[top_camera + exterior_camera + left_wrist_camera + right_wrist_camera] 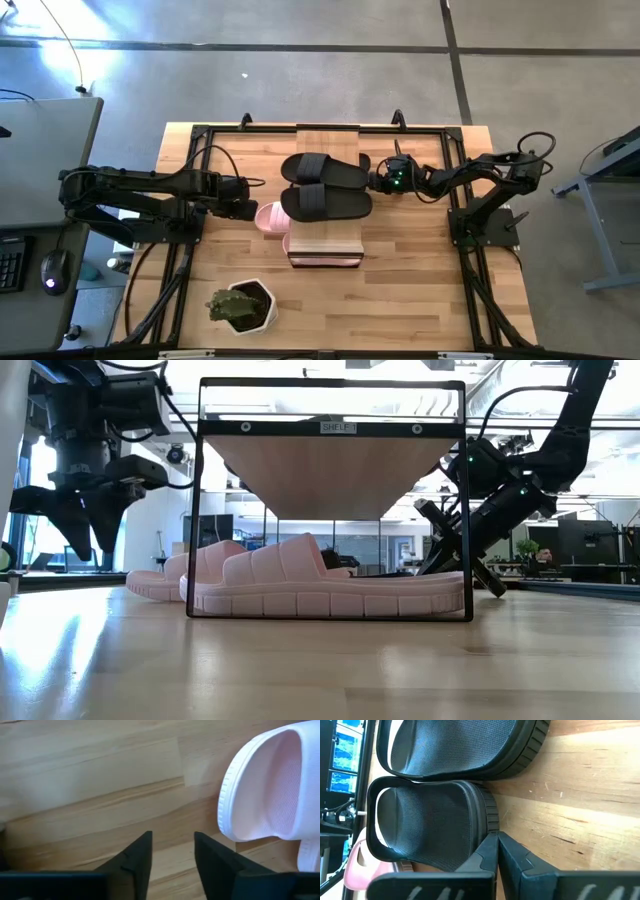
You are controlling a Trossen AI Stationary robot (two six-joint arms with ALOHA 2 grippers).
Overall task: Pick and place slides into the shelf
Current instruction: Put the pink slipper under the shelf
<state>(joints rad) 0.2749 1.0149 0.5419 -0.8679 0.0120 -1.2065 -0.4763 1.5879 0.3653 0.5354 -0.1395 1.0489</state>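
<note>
The shelf (328,140) stands mid-table. Two black slides (322,168) (325,203) lie side by side, soles down, across its wood top. One pink slide (320,585) rests sole-down under the top plank (330,470). The other pink slide (270,215) pokes out past the shelf's left side. My left gripper (172,855) is open, hovering over bare table just left of that pink slide (270,785). My right gripper (497,852) is shut, at the right-hand ends of the black slides (425,825). My right gripper comes slanting down from the table's right, and its shut fingers (487,850) stand right beside the end rim (487,820) of the nearer black slide. Whether they touch it, I cannot tell.
A potted green plant (240,305) stands near the table's near-left corner. A black metal frame (200,135) runs around the tabletop. Bare wood lies to the near side and right of the shelf (420,280). A desk with a mouse sits beyond the left edge.
</note>
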